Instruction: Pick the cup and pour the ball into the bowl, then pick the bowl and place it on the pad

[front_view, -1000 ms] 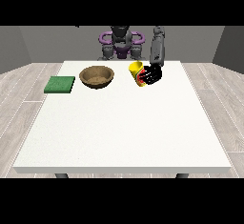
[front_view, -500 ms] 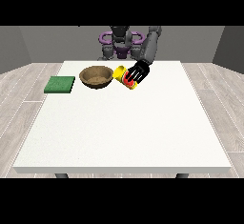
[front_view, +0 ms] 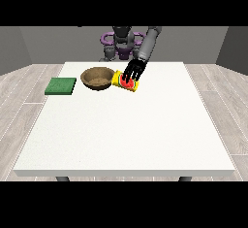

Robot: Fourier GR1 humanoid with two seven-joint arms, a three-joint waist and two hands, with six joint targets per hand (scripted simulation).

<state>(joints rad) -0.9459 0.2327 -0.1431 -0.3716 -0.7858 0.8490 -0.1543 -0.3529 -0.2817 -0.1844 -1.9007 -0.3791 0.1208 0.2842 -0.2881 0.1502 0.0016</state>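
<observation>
Yellow cup (front_view: pixel 127 80) lies tipped toward the brown bowl (front_view: pixel 97 77), just beside its rim, black hand (front_view: pixel 134 70) at the view's right curled round it; green pad (front_view: pixel 61 86) sits apart.

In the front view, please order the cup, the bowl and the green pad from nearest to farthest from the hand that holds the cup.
1. cup, in the hand itself
2. bowl, just left of it
3. green pad, at the table's left edge
</observation>
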